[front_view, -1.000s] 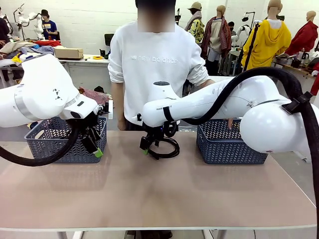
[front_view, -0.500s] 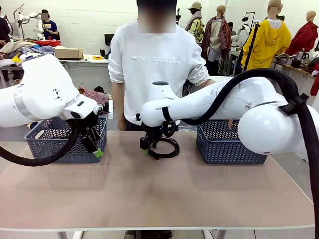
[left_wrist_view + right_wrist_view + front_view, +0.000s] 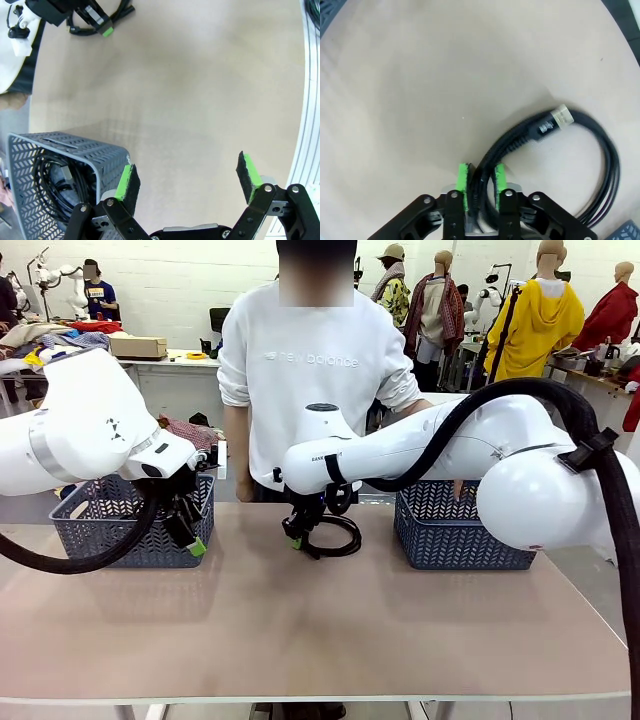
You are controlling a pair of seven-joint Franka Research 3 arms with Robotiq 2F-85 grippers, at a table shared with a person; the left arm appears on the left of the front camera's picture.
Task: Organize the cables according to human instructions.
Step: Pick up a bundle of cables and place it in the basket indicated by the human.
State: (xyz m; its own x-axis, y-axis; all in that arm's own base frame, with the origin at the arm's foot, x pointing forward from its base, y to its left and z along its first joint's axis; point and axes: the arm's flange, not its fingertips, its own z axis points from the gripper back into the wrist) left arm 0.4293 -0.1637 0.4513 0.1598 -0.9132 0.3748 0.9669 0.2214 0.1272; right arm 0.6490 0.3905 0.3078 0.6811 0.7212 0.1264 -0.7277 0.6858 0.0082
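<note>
The tabletop (image 3: 300,640) carries two dark perforated baskets: the left basket (image 3: 95,540) at the robot's left, with black cord coiled inside it in the left wrist view, and the right basket (image 3: 450,535) at the robot's right, with a person (image 3: 310,380) standing at the far edge between them. Between the baskets, near the far edge, lies the coiled cable (image 3: 580,165), a round loop of several thin black strands ending in a plug (image 3: 555,120) with a pale tip. The right tool (image 3: 480,185) is closed on a bundle of those strands at the loop's left side, pads pinching them together. The left tool (image 3: 187,180) hangs beside the left basket with its pads spread wide, holding nothing. The coil looks light and limp, so it will likely sag and swing when lifted, and smooth strands may slip. Gripping all the turns together, as here, seems the best hold; taking it by the plug would let the loop unwind.
</note>
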